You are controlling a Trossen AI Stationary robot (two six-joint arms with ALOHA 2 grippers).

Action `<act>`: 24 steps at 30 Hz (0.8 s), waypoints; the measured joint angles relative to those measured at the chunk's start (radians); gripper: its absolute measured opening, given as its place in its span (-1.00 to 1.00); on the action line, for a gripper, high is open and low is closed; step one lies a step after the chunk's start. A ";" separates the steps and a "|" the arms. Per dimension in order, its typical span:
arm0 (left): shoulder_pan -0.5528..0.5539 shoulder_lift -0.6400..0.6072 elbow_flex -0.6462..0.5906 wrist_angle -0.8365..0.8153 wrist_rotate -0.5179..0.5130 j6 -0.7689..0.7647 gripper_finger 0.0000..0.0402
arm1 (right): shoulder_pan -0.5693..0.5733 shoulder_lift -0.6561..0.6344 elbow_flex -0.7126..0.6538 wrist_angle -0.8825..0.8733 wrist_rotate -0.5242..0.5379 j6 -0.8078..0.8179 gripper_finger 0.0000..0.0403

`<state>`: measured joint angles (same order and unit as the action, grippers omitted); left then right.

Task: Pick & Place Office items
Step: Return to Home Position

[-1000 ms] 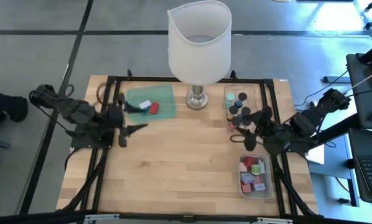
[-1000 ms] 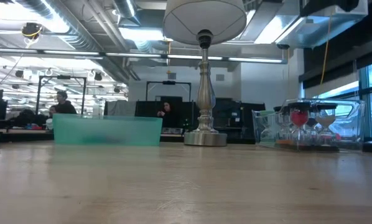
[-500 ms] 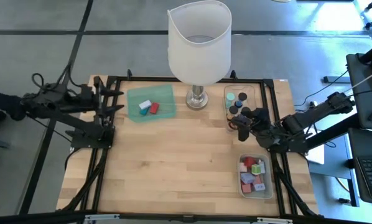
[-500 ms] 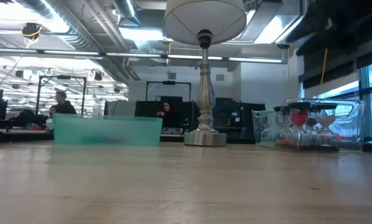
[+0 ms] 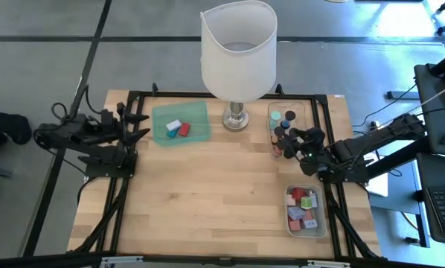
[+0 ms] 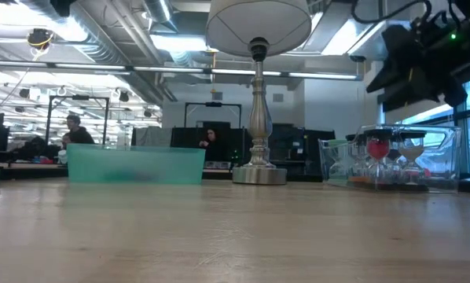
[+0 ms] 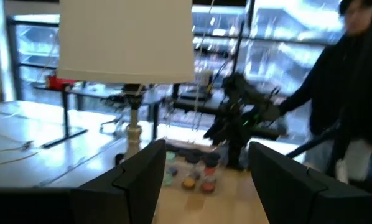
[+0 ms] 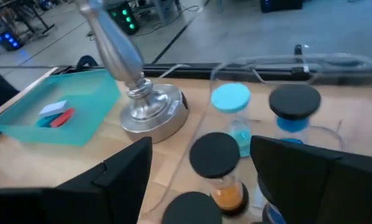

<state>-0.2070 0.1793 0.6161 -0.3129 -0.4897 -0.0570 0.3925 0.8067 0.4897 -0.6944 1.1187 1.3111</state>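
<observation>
My left gripper [image 5: 141,125] hangs open over the table's left edge, beside the green tray [image 5: 181,123] that holds a white piece [image 5: 173,125] and a red piece [image 5: 184,129]. In its wrist view the fingers [image 7: 142,180] have nothing between them. My right gripper [image 5: 283,143] is open above the near end of the clear tray [image 5: 286,125], which holds upright dark-capped cylinders [image 8: 216,152] and a teal-capped one [image 8: 231,98]. It stays above them, touching none. A second clear tray [image 5: 306,211] at the near right holds several coloured blocks.
A tall lamp with a white shade [image 5: 238,46] and a metal foot [image 5: 237,119] stands at the far middle, between the green tray and the cylinder tray. Bare wood [image 5: 207,193] fills the table's middle and near part. People sit in the room beyond the table [image 6: 78,130].
My left gripper has drawn back from over the table toward the left edge and sunk a little. My right gripper has pulled toward the cylinder tray, sunk and rolled; its arm now shows at the top right of the low view. No item has moved.
</observation>
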 joint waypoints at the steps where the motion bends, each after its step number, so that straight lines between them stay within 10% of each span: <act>1: 0.000 -0.026 -0.032 0.034 0.013 -0.009 0.13 | -0.002 -0.005 -0.011 0.001 0.000 0.016 0.36; 24: 0.000 -0.079 -0.494 0.662 0.283 -0.340 0.13 | -0.012 -0.018 -0.062 0.151 0.018 0.052 0.36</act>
<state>-0.2070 0.1001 0.1223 0.3492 -0.2066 -0.3972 0.3802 0.7887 0.4274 -0.5438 1.1371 1.3627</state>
